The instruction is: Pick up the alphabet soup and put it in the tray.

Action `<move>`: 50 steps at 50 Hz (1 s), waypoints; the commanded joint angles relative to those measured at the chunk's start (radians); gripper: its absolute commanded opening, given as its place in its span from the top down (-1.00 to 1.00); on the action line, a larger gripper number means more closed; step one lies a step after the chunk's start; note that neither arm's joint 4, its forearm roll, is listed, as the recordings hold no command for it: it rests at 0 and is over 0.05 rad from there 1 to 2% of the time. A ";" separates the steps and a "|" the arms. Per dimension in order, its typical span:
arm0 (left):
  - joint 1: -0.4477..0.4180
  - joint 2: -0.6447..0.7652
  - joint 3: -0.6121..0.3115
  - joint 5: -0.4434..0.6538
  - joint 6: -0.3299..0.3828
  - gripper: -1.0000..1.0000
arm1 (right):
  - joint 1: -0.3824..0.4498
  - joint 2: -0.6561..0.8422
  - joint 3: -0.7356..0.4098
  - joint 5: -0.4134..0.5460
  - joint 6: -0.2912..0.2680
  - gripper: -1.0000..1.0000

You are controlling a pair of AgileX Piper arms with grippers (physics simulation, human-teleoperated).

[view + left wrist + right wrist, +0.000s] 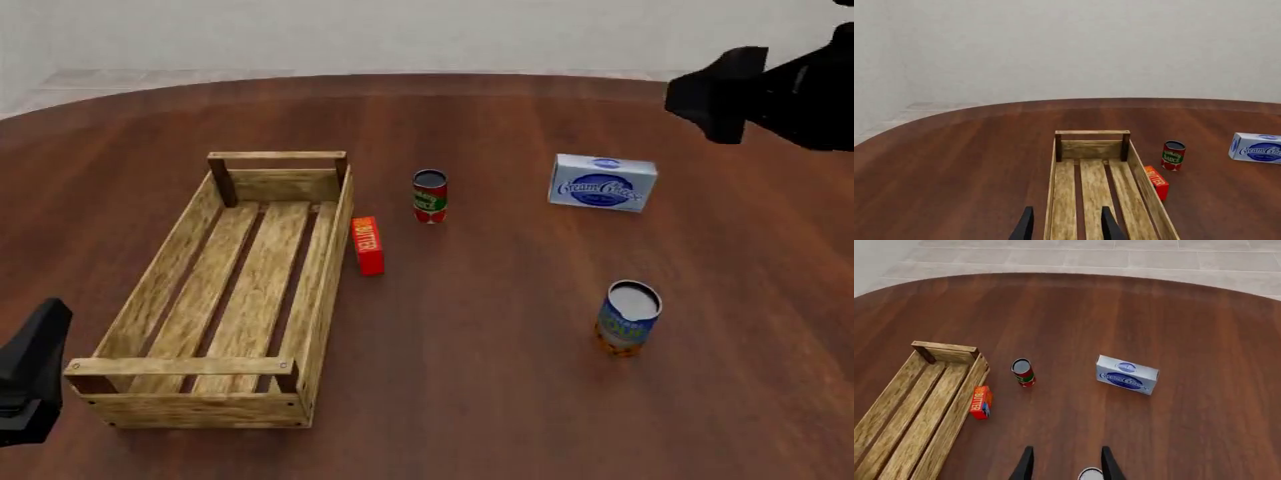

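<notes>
The alphabet soup (pixel 627 318), a blue-labelled can with an orange lower band and a silver top, stands upright on the table at the right front. Its top (pixel 1090 474) just shows at the edge of the right wrist view, between the fingers and well below them. My right gripper (pixel 1066 466) is open and holds nothing; its arm (pixel 774 85) hangs high at the far right. The tray (pixel 322 285), a long light-wood crate, lies at the left with nothing in it. Over the tray's near end (pixel 1092 133) my left gripper (pixel 1066 227) is open.
A small red-and-green can (pixel 429 196) stands just right of the tray's far end. A red butter box (pixel 367 245) lies against the tray's right side. A white-and-blue cream cheese box (pixel 603 182) lies behind the soup. The left arm (pixel 27 380) sits at the front left.
</notes>
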 commanded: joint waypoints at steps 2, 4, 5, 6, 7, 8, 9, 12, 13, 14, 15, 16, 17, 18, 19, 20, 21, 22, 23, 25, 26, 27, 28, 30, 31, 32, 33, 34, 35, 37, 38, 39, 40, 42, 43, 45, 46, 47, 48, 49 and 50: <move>0.000 0.000 0.000 0.000 0.000 -1.00 | 0.016 0.095 0.024 -0.007 0.015 -1.00; 0.000 0.000 0.000 0.000 0.000 -1.00 | 0.020 0.106 0.032 -0.002 0.003 -1.00; 0.000 0.000 0.000 0.000 0.000 -1.00 | 0.014 0.105 0.034 -0.001 -0.003 -1.00; 0.000 0.000 0.000 0.000 0.000 -1.00 | 0.024 0.108 0.035 0.005 -0.031 -1.00; 0.000 0.000 0.000 0.000 0.000 -1.00 | 0.005 0.108 0.037 0.007 -0.055 -1.00; 0.000 0.000 0.000 0.000 0.000 -1.00 | 0.004 0.105 0.047 0.006 -0.026 -1.00; 0.000 0.000 0.000 0.000 0.000 -1.00 | 0.009 0.103 0.057 0.005 -0.028 -1.00; 0.000 0.000 0.000 0.000 0.000 -1.00 | -0.009 0.092 0.068 0.009 -0.045 -1.00; 0.000 0.000 0.000 0.000 0.000 -1.00 | -0.023 0.088 0.074 0.010 -0.049 -1.00; 0.000 0.000 0.000 0.000 0.000 -1.00 | -0.019 0.086 0.079 0.011 -0.043 -1.00; 0.000 0.000 0.000 0.000 0.000 -1.00 | -0.022 0.085 0.083 0.012 -0.046 -1.00; 0.000 0.000 0.000 0.000 0.000 -1.00 | -0.027 0.082 0.088 0.012 -0.052 -1.00; 0.000 0.000 0.000 0.000 0.000 -1.00 | -0.024 0.082 0.092 0.012 -0.061 -1.00; 0.000 0.000 0.000 0.000 0.000 -1.00 | -0.021 0.081 0.096 0.009 -0.071 -1.00; 0.000 0.000 0.000 0.000 0.000 -1.00 | -0.025 0.083 0.099 0.006 -0.067 -1.00; 0.000 0.000 0.000 0.000 0.000 -1.00 | -0.025 0.083 0.099 0.006 -0.067 -1.00; 0.000 0.000 0.000 0.000 0.000 -1.00 | -0.024 0.084 0.096 0.007 -0.066 -1.00; 0.000 0.000 0.000 0.000 0.000 -1.00 | -0.033 0.085 0.096 0.005 -0.077 -1.00; 0.000 0.000 0.000 0.000 0.000 -1.00 | -0.035 0.086 0.100 0.002 -0.077 -1.00; 0.000 0.000 0.000 0.000 0.000 -1.00 | -0.040 0.088 0.098 0.004 -0.086 -1.00; 0.000 0.000 0.000 0.000 0.000 -1.00 | -0.042 0.088 0.096 0.006 -0.090 -1.00; 0.000 0.000 0.000 0.000 0.000 -1.00 | -0.044 0.088 0.090 0.011 -0.093 -1.00; 0.000 0.000 0.000 0.000 0.000 -1.00 | -0.043 0.086 0.089 0.013 -0.092 -1.00; 0.000 0.000 0.000 0.000 0.000 -1.00 | -0.042 0.087 0.086 0.016 -0.095 -1.00; 0.000 0.000 0.000 0.000 0.000 -1.00 | -0.043 0.087 0.085 0.016 -0.094 -1.00; 0.000 0.000 0.000 0.000 0.000 -1.00 | -0.042 0.088 0.087 0.015 -0.094 -1.00; 0.000 0.000 0.000 0.000 0.000 -1.00 | -0.045 0.088 0.088 0.014 -0.098 -1.00; 0.000 0.000 0.000 0.000 0.000 -1.00 | -0.055 0.088 0.092 0.010 -0.099 -1.00; 0.000 0.000 0.000 0.000 0.000 -1.00 | -0.051 0.090 0.091 0.011 -0.094 -1.00; 0.000 0.000 0.000 0.000 0.000 -1.00 | -0.060 0.092 0.094 0.009 -0.096 -1.00; 0.000 0.000 0.000 0.000 0.000 -1.00 | -0.057 0.092 0.096 0.008 -0.092 -1.00; 0.000 0.000 0.000 0.000 0.000 -1.00 | -0.058 0.091 0.100 0.006 -0.095 -1.00; 0.000 0.000 0.000 0.000 0.000 -1.00 | -0.063 0.091 0.100 0.005 -0.095 -1.00; 0.000 0.000 0.000 0.000 0.000 -1.00 | -0.064 0.095 0.101 0.006 -0.096 -1.00; 0.000 0.000 0.000 0.000 0.000 -1.00 | -0.064 0.095 0.102 0.005 -0.095 -1.00; 0.000 0.000 0.000 0.000 0.000 -1.00 | -0.059 0.097 0.103 0.005 -0.086 -1.00; 0.000 0.000 0.000 0.000 0.000 -1.00 | -0.063 0.099 0.104 0.004 -0.085 -1.00; 0.000 0.000 0.000 0.000 0.000 -1.00 | -0.062 0.100 0.106 0.002 -0.083 -1.00; 0.000 0.000 0.000 0.000 0.000 -1.00 | -0.060 0.101 0.107 0.001 -0.082 -1.00; 0.000 0.000 0.000 0.000 0.000 -1.00 | -0.063 0.103 0.109 -0.002 -0.082 -1.00; 0.000 0.000 0.000 0.000 0.000 -1.00 | -0.065 0.106 0.111 -0.005 -0.083 -1.00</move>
